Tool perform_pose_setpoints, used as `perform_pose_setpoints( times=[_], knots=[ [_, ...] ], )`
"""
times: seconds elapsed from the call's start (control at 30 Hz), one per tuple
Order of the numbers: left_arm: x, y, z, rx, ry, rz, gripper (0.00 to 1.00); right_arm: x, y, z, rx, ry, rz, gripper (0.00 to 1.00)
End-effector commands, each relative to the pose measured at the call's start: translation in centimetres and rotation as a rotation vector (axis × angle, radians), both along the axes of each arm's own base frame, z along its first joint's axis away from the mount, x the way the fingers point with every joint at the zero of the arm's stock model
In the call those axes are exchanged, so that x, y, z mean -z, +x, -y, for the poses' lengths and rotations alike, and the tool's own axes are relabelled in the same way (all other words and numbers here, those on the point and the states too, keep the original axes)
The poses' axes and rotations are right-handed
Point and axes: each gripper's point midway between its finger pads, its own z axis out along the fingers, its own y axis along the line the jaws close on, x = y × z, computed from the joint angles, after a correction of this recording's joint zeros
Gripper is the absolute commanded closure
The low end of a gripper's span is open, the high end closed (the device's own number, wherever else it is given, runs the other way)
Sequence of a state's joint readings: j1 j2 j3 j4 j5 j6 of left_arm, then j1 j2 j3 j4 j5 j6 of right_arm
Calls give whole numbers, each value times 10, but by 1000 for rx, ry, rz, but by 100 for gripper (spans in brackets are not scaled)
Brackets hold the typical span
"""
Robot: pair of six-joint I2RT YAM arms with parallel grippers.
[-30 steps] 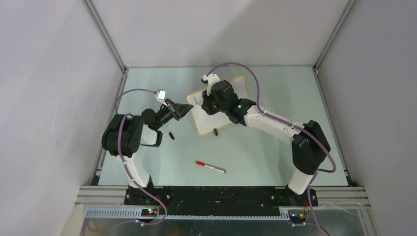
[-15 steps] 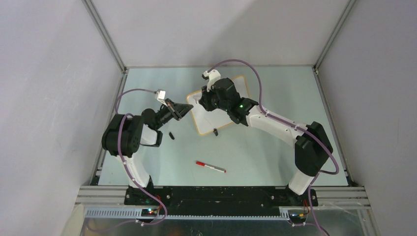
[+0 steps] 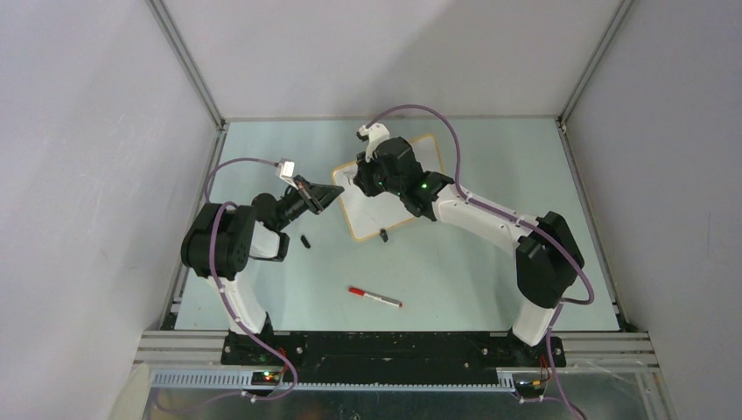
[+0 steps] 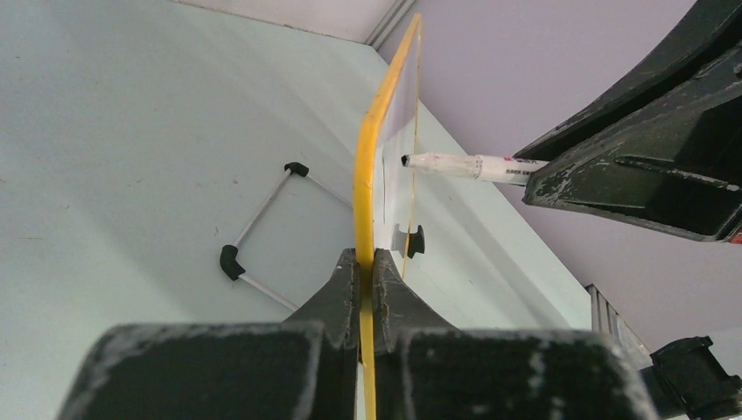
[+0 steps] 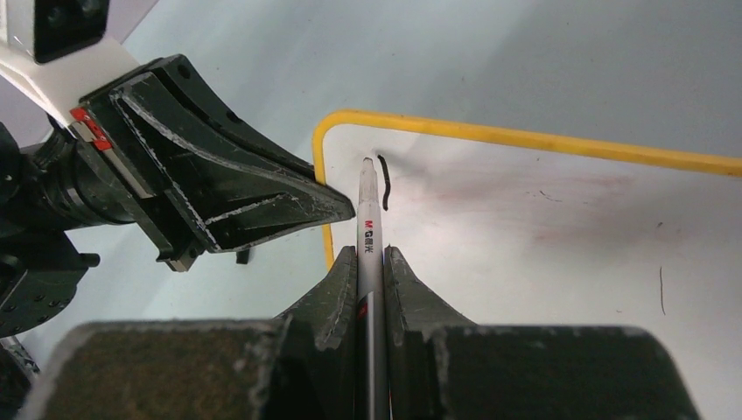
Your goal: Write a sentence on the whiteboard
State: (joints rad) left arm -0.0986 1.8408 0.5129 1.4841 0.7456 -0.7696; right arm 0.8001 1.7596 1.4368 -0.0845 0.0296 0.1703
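Watching both wrist feeds, I have the left gripper pressed together on the thin orange-yellow frame of the small glossy white whiteboard, pinching its left edge. I judge that hold is there to brace the board so it does not slide under the pen. From above, the board sits toward the far middle of the pale green table, turned at an angle, with one small black clip foot showing at its near edge.

The right gripper is closed tight around a slim white marker with a black tip, the barrel running straight out between the fingers. The tip is up by the board's top-left rounded corner, right beside the left gripper's fingertips. Whether it touches the surface, I cannot tell.

As for the sentence, all I can see is one short curved black stroke just right of the tip, so I reckon the writing has barely begun. Starting in that corner leaves the whole board free for the lines to come.

A red-capped marker lies well apart on the near table, and a small black cap-like piece sits beside the left arm.

My worry is that the two grippers are very close here.
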Motion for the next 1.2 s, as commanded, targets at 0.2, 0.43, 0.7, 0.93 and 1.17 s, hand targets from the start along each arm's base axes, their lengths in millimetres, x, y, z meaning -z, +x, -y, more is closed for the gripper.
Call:
perform_pose_setpoints(
  times=[0.2,0.43,0.7,0.93,1.17],
  knots=[
    [-12,4,0,8,25,94,100,-18,14,-1,31,6,51,100],
    [-12,4,-1,6,25,95,100,-16,17,-2,35,-2,46,100],
    [-12,4,-1,4,26,97,100,-12,20,-1,56,-15,37,100],
    [-12,3,0,5,27,97,100,-9,23,4,90,-35,34,100],
    [-12,4,-1,1,27,98,100,-7,23,8,107,-48,27,100]
  ],
)
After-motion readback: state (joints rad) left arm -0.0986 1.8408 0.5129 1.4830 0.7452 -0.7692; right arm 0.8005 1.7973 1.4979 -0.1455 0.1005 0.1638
